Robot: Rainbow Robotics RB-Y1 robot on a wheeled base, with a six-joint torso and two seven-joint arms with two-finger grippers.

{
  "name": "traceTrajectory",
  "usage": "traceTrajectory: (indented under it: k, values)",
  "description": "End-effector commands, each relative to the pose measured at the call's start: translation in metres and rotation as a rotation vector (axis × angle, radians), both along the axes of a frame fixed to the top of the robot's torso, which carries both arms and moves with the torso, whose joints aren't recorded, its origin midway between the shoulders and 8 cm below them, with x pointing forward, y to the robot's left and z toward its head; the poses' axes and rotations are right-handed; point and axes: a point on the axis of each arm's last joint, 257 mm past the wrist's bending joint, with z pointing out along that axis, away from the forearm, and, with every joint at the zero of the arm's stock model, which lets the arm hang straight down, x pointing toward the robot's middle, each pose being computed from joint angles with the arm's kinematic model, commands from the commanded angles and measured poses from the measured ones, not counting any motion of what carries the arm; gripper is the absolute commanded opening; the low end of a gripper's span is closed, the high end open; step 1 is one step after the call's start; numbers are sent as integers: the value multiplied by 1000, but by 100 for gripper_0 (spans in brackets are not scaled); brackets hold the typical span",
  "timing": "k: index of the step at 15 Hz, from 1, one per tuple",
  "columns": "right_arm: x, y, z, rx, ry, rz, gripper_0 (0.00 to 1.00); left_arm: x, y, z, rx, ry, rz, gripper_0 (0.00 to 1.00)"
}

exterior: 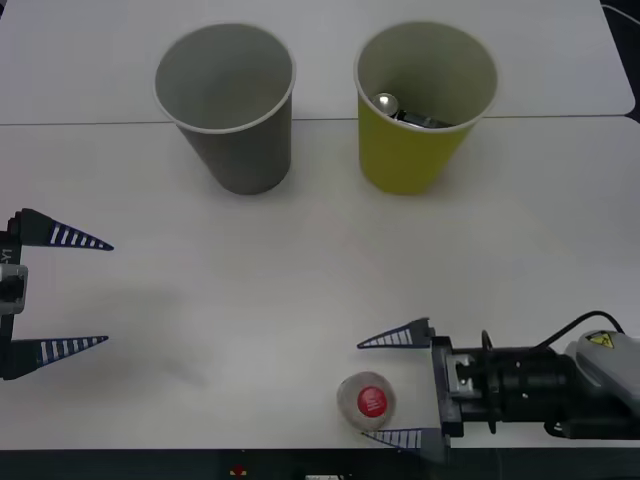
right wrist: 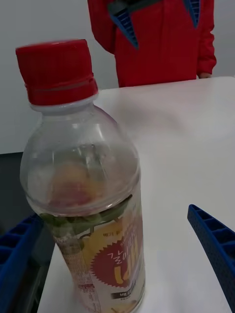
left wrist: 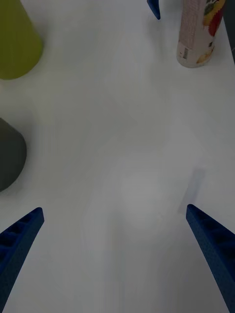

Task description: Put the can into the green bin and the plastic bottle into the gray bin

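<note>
Up front, my right gripper (exterior: 396,387) sits low near the table's (exterior: 250,300) near edge, fingers spread wide, the plastic bottle (exterior: 366,400) upright between them. Bare white table runs ahead to the gray bin (exterior: 235,140) and green bin (exterior: 415,150), the can (exterior: 385,102) inside the latter. My left gripper (exterior: 90,292) hangs open, holding nothing. From my right wrist, the ribbed red cap and clear shoulder stand close, untouched. From my left wrist, smooth tabletop lies between my fingers (left wrist: 210,244).
</note>
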Motion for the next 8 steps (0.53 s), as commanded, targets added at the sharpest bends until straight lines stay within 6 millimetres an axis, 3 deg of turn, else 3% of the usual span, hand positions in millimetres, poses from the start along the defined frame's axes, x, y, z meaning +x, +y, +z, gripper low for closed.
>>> traceTrajectory:
  k: [1,5,6,7,8]
  values:
    - [0,12,-3,12,-3,4,100,0,0,0,0,0,0,100]
    - [3,20,-3,20,-13,-5,99,0,0,0,0,0,0,100]
    - [2,20,-3,20,-12,-3,56,0,0,0,0,0,0,100]
    - [2,21,-3,22,-5,-5,0,0,0,0,0,0,0,100]
    - [3,21,-2,21,-7,-6,0,0,0,0,0,0,0,100]
